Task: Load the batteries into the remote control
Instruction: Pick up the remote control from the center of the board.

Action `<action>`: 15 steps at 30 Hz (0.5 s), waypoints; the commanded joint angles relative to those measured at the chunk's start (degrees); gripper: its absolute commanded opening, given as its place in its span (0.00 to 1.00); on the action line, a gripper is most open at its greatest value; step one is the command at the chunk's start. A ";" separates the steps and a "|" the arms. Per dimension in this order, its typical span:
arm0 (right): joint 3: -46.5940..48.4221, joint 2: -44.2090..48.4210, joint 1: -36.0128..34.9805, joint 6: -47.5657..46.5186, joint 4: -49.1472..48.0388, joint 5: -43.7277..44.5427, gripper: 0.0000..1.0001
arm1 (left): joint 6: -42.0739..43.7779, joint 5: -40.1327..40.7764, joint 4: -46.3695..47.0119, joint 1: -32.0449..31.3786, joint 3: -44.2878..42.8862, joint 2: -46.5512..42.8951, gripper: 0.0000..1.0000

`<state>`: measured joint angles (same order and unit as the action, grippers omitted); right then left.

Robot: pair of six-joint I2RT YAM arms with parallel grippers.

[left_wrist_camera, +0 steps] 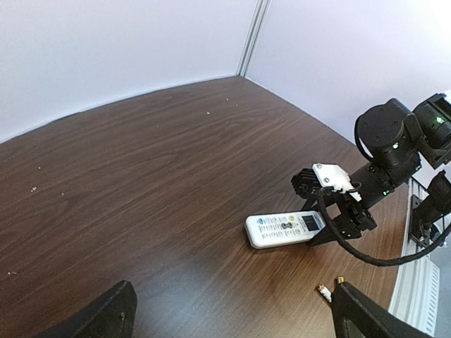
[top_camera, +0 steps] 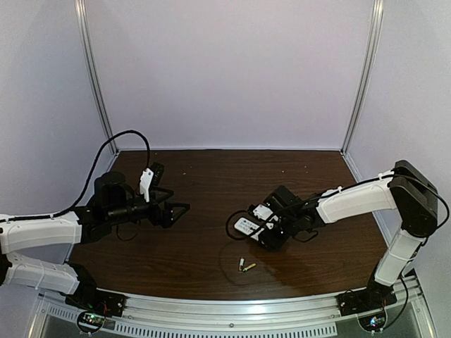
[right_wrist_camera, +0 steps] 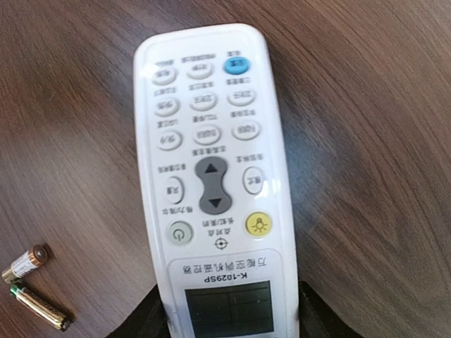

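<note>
The white remote control point(top_camera: 246, 226) point(left_wrist_camera: 285, 229) point(right_wrist_camera: 211, 176) lies face up on the dark wooden table. My right gripper point(top_camera: 259, 232) point(right_wrist_camera: 229, 313) has a black finger pressed against each long side of its display end, so it is shut on the remote. One white-and-copper battery and one gold battery point(top_camera: 246, 266) point(left_wrist_camera: 324, 291) point(right_wrist_camera: 35, 285) lie loose on the table just in front of the remote, close together. My left gripper point(top_camera: 180, 209) point(left_wrist_camera: 236, 324) hovers open over the left part of the table, well away from the remote, with nothing between its fingers.
The table point(top_camera: 211, 176) is bounded by pale walls at the back and sides and a metal rail point(top_camera: 232, 313) at the near edge. A black cable point(top_camera: 236, 229) loops from the right wrist beside the remote.
</note>
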<state>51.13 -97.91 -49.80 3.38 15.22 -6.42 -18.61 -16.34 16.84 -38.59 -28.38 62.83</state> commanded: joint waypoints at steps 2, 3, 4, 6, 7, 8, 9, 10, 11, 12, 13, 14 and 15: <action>2.92 0.34 -0.39 -1.12 2.54 -2.68 0.46 | 5.37 -0.29 10.29 -0.08 4.81 -2.53 1.00; 3.89 0.80 -0.38 -1.10 3.32 -3.12 0.45 | 6.46 -0.33 11.59 -0.08 5.51 -2.82 1.00; 4.86 1.49 -0.38 -1.10 4.15 -3.89 0.43 | 7.57 -0.40 12.90 -0.08 6.53 -3.12 1.00; 6.86 3.43 -0.38 -0.73 5.39 -6.25 0.41 | 9.87 -0.01 15.45 -0.13 8.36 -4.13 1.00; 7.82 4.55 -0.38 -0.46 5.89 -7.65 0.41 | 11.10 0.34 16.79 -0.17 9.34 -5.02 1.00; 8.72 5.77 -0.43 -0.02 6.53 -8.60 0.41 | 12.17 0.37 18.06 -0.08 10.48 -6.03 1.00; 9.51 7.19 -0.40 0.62 7.14 -9.39 0.41 | 13.39 0.20 19.52 -0.16 11.65 -7.10 1.00; 10.11 8.48 -0.31 1.28 7.64 -10.37 0.41 | 14.61 0.14 20.87 -0.21 12.90 -8.41 1.00; 10.74 9.75 -0.23 1.85 8.45 -11.44 0.41 | 15.75 0.34 21.93 -0.39 14.01 -9.66 1.00; 11.36 10.90 -0.09 2.69 9.23 -12.67 0.41 | 17.44 1.31 22.59 -1.10 14.99 -11.03 1.00; 11.94 11.71 -0.03 3.40 9.90 -13.88 0.42 | 20.98 3.52 22.50 -2.76 15.67 -12.30 1.00; 12.16 12.40 -0.03 4.33 10.57 -15.15 0.42 | 24.50 6.76 21.88 -4.69 16.06 -13.39 1.00; 12.23 13.00 -0.01 5.11 11.13 -16.13 0.42 | 28.53 10.10 20.44 -6.78 15.83 -13.76 1.00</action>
<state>61.56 -88.38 -49.78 4.84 22.85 -16.49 -3.68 -14.33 33.30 -40.21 -13.78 52.18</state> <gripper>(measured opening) 0.534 0.997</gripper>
